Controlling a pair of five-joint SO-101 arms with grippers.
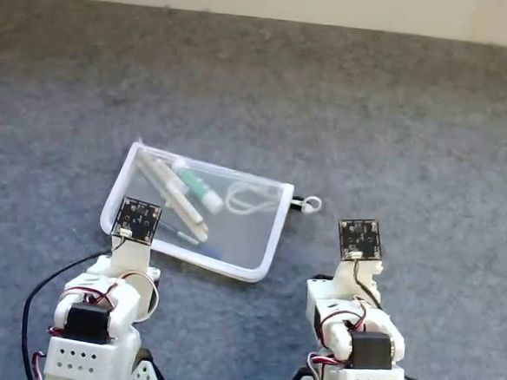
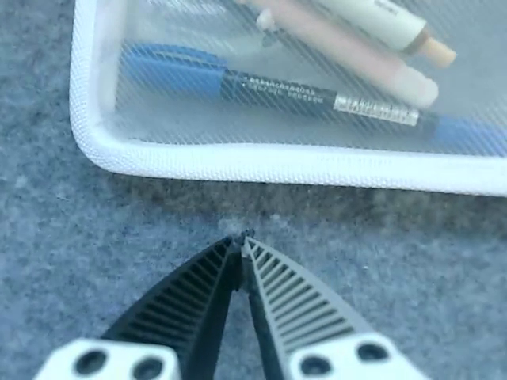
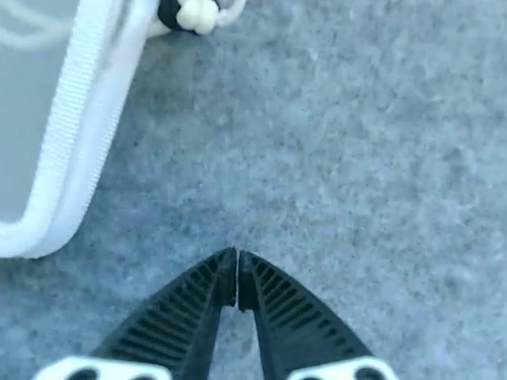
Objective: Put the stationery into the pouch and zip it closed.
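A clear mesh pouch (image 1: pixel 233 232) with a white zip edge lies on the grey felt table, slightly tilted. Inside it lie a blue pen (image 2: pixel 301 99), a pale pink marker (image 2: pixel 348 55), a white pen with a green band (image 1: pixel 197 186) and a coiled white cord (image 1: pixel 248 198). The zip pull (image 1: pixel 307 204) sits at the pouch's right end, with its bead (image 3: pixel 198 14) seen close up. My left gripper (image 2: pixel 242 241) is shut with nothing in it, just in front of the pouch's near edge (image 2: pixel 277 162). My right gripper (image 3: pixel 237 257) is shut and holds nothing, over bare felt right of the pouch's corner (image 3: pixel 47 214).
Both arm bases stand at the table's near edge, the left arm (image 1: pixel 105 319) and the right arm (image 1: pixel 356 336). Open grey felt (image 1: pixel 371 120) stretches beyond and to the right of the pouch. A pale wall strip runs along the far edge.
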